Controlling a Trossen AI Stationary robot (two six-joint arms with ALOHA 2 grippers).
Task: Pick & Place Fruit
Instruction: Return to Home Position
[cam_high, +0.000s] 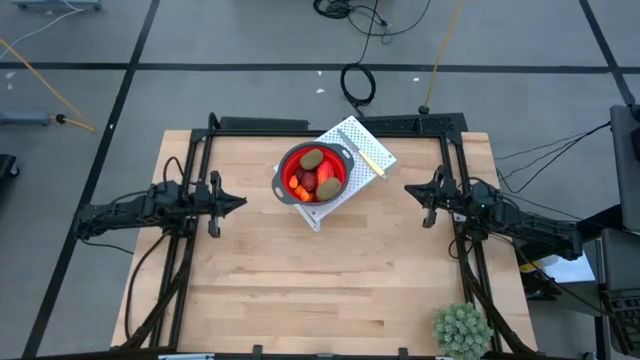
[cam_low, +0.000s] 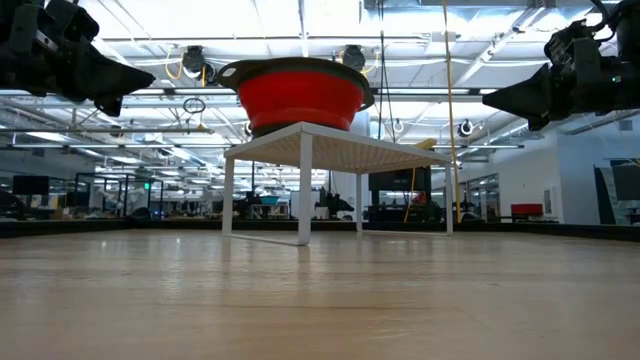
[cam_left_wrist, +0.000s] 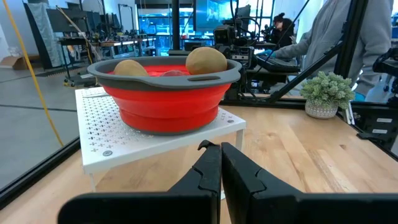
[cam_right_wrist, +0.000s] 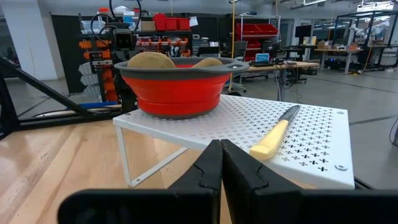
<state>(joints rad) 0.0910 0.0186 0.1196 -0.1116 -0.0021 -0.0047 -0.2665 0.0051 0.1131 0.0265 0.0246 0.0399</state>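
Pale wooden tabletop (cam_high: 330, 290) carries a white perforated metal shelf (cam_high: 375, 148) at its far middle, and on that shelf stands a round red bowl with a grey rim (cam_left_wrist: 168, 106). The small toy fruit (cam_high: 315, 172) lies inside the bowl: brown-green ovals, dark red balls and orange bits. I see none on the boards. A yellow-handled table knife (cam_right_wrist: 273, 137) lies on the shelf beside the bowl.

The left gripper (cam_high: 240, 200) hangs above the table on its own side, well apart from the shelf. Its fingers are pressed together on nothing. The right gripper (cam_high: 408, 188) mirrors it, likewise closed and empty.

Sorting looks finished, so this reads as the homing step. It calls for no grasp, only settling each arm clear of the shelf (and the spiky green potted plant (cam_high: 462, 330) at the near right corner).
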